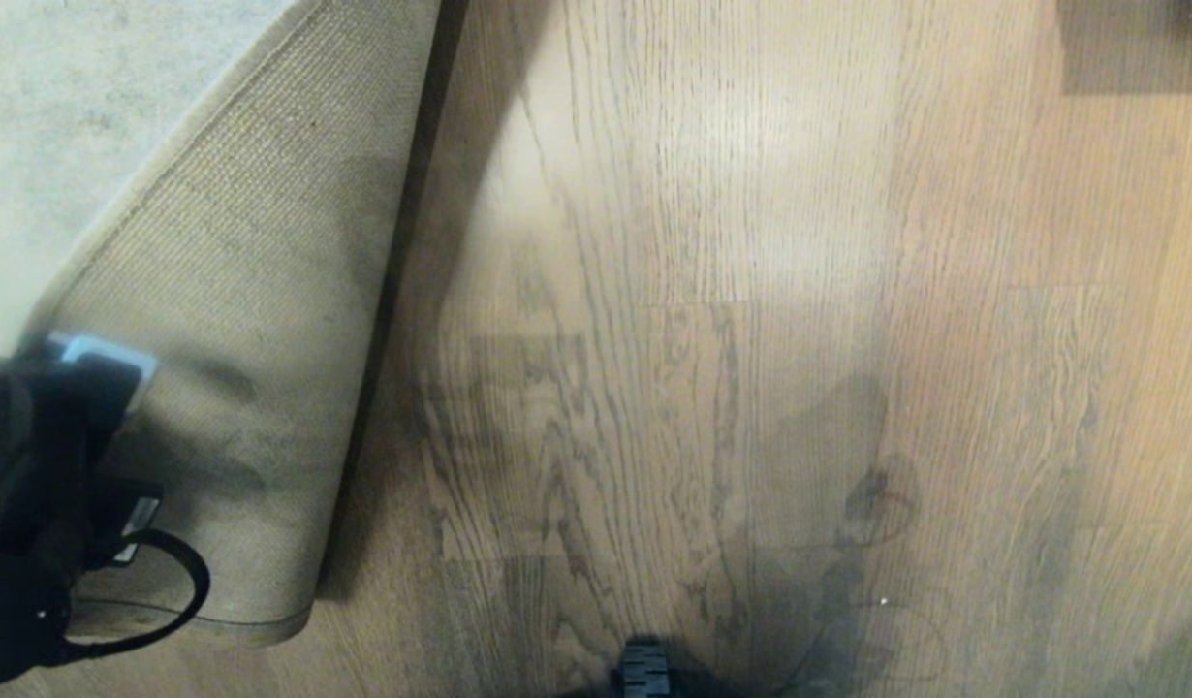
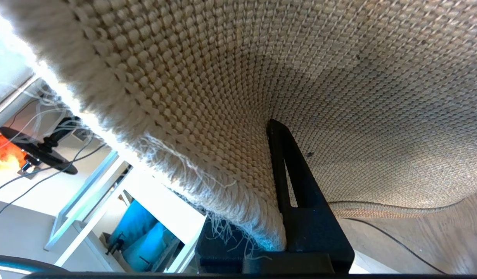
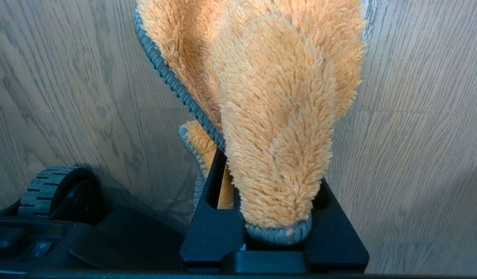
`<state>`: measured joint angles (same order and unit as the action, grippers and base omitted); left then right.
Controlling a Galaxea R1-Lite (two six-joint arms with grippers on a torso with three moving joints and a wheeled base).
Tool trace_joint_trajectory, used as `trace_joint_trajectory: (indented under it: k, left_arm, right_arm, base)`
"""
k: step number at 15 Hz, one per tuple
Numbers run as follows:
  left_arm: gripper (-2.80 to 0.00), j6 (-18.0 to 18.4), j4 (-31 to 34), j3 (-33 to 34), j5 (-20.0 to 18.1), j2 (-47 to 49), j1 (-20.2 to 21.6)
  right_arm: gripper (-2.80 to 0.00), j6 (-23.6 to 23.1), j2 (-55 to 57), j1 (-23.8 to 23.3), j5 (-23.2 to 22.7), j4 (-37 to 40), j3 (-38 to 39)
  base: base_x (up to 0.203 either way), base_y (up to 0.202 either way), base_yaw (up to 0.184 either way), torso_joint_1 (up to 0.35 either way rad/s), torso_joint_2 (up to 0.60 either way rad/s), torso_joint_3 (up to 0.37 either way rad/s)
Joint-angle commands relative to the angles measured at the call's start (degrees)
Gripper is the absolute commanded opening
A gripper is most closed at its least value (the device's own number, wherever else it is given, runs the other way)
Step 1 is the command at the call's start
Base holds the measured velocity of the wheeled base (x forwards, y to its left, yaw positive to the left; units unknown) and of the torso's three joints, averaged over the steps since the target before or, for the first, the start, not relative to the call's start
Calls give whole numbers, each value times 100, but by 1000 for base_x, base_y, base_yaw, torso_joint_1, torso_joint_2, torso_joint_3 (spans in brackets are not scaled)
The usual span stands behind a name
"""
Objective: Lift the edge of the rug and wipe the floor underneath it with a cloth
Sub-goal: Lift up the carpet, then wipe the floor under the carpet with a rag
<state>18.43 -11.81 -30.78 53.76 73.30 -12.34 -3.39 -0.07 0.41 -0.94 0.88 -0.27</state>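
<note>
**Woven backing up, floor bared for the wipe**

Tan mesh shows where the rug edge [image 1: 266,320] is folded back. The left gripper [image 2: 279,217] at the robot's left has its jaws clenched on the frayed border, holding it off the floor [image 1: 712,291]. The right gripper [image 3: 273,217] grasps the orange cloth [image 3: 277,116], which hangs just above the planks beside the robot's wheel [image 3: 48,190]. Judged from this, the fold should be kept high and steady, and the cloth brought flat onto the boards next to the fold.

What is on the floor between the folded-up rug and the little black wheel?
Nothing: in the head view, only bare wood floor with shadows lies between the lifted rug edge and the wheel.
</note>
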Motion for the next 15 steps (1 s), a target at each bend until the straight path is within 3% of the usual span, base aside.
trace_joint_trajectory:
  k: [1,6,12,15]
  left_arm:
    - [-280,11,-14,2,-99,62,-6]
    - [-280,2,-5,11,-246,70,-40]
    - [-280,2,-8,90,-268,88,-391]
    - [-280,19,11,115,-548,41,-401]
  right_arm:
    - [-280,-4,7,2,-3,0,0]
    - [-280,-4,7,2,-3,0,0]
    - [-280,-4,7,2,-3,-9,9]
    - [-280,-49,7,2,-19,-9,9]
  base:
    - [0,0,0,0,0,0]
    - [0,0,0,0,0,0]
    - [0,0,0,0,0,0]
    - [0,0,0,0,0,0]
